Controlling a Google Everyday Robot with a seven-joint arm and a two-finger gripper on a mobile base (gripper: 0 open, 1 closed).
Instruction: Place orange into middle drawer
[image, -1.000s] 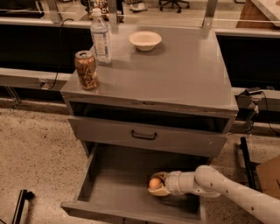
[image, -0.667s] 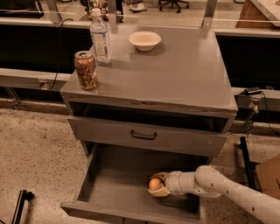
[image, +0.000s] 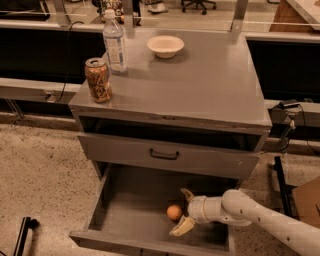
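Now that the white two-finger tool (image: 180, 212) has spread its fingers (image: 181, 227), the small round orange fruit (image: 174, 212) sits loose on the flat grey floor of the wide grey metal drawer (image: 130, 205), pulled out low on the desk (image: 200, 85). A second ago those fingers clasped it; now one stands behind it and one in front, neither visibly pressing. It lies right of the drawer's middle, nearer its front edge. Placing looks done; what remains, I judge, is lifting the arm (image: 260, 215) out of the drawer without nudging the fruit.
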